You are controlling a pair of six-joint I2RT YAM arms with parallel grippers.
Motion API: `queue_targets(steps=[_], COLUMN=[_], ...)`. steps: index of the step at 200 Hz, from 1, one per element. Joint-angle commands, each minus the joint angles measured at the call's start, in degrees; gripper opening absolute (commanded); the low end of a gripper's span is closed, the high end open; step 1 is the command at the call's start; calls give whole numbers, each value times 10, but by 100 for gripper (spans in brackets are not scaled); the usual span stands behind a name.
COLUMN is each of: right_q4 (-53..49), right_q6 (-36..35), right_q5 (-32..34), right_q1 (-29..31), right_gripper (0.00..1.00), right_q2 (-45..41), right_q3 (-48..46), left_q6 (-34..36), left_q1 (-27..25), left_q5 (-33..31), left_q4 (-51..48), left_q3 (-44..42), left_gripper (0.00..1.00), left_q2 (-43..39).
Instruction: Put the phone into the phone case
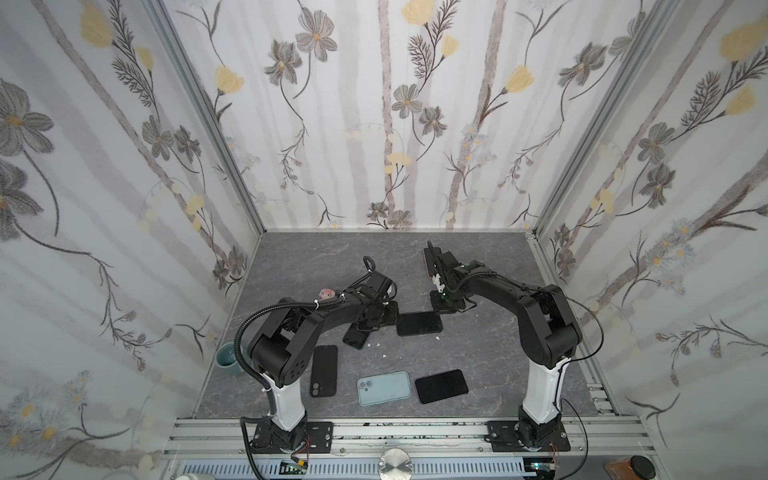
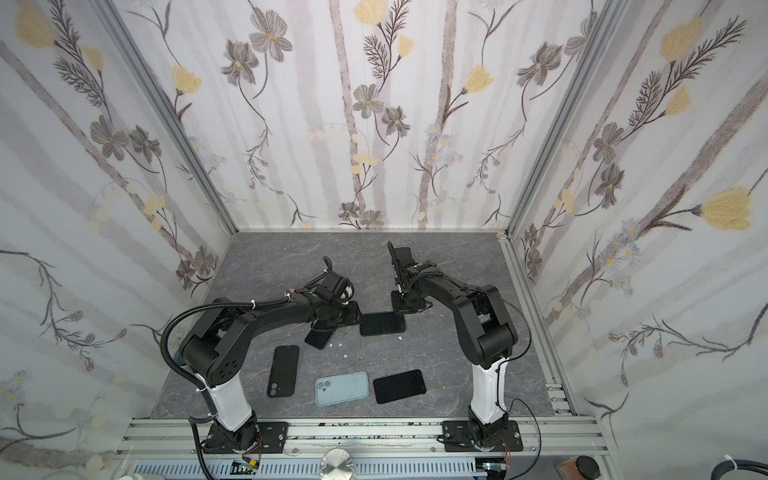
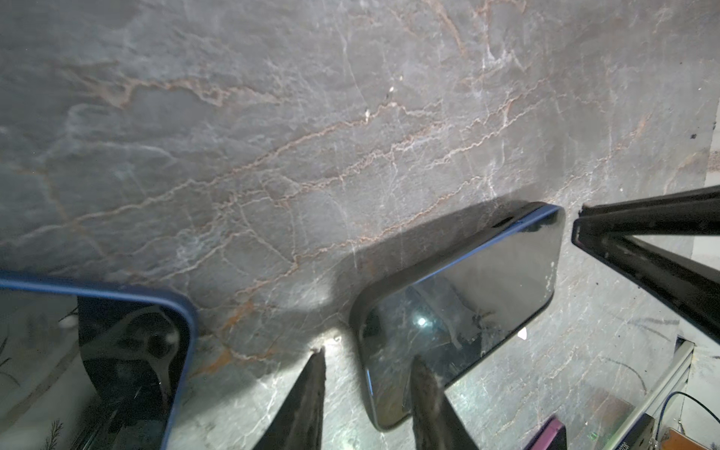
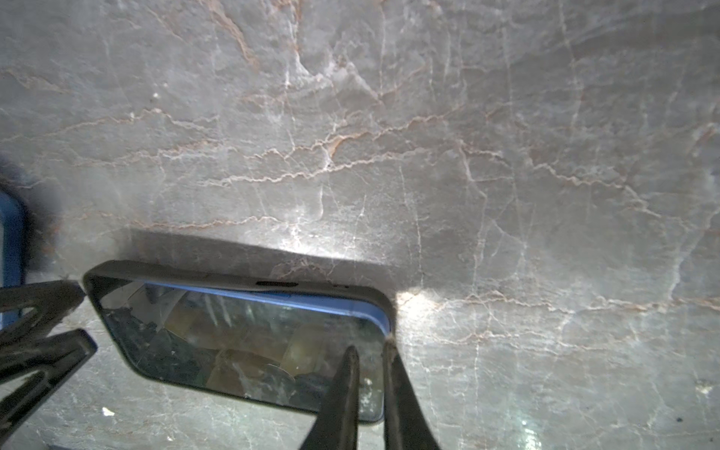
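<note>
**Item:** phone (image 4: 241, 343), blue-edged, screen up, lying in black phone case (image 4: 175, 270) at centre of bench (image 1: 311, 257). Blue edge shows along one long side, just inside the case rim.

**L end effector** (image 3: 366, 354): jaws apart, grips nothing. One finger over the screen at a short end, the other over the bench just beside it.

**R end effector** (image 4: 370, 345): fingers nearly together at the opp. short end, by a corner. Can't tell if they pinch the rim.

**Also on bench:**
- second phone (image 1: 356, 337), partly under L arm
- black case w/ camera holes (image 1: 323, 370)
- light-blue phone (image 1: 384, 387), back up
- black slab (image 1: 441, 386)

**Nearby:** mug (image 1: 226, 358) near the bench's left edge, beside L arm.
</note>
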Motion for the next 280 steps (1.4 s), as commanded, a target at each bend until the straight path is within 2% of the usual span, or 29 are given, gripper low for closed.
queue_targets(steps=[1,107,212,280], right_q4=[-5,-35,-24,-25], right_q6=[-6,-2,4,-11], right_q5=[16,57,31,20], right_q1=[1,1,-7,0], right_gripper=[14,14,13,16], right_q2=[8,44,83,40], right_q3=[3,-4,-20,8], left_q6=[9,11,12,13], left_q1=[1,1,1,2], left_q5=[-8,-10,-6,-8], left_q4=[-1,1,0,-8], left_q3=[6,-1,-1,20], left_gripper=[35,33,32,33], left_q2=[7,17,19,6])
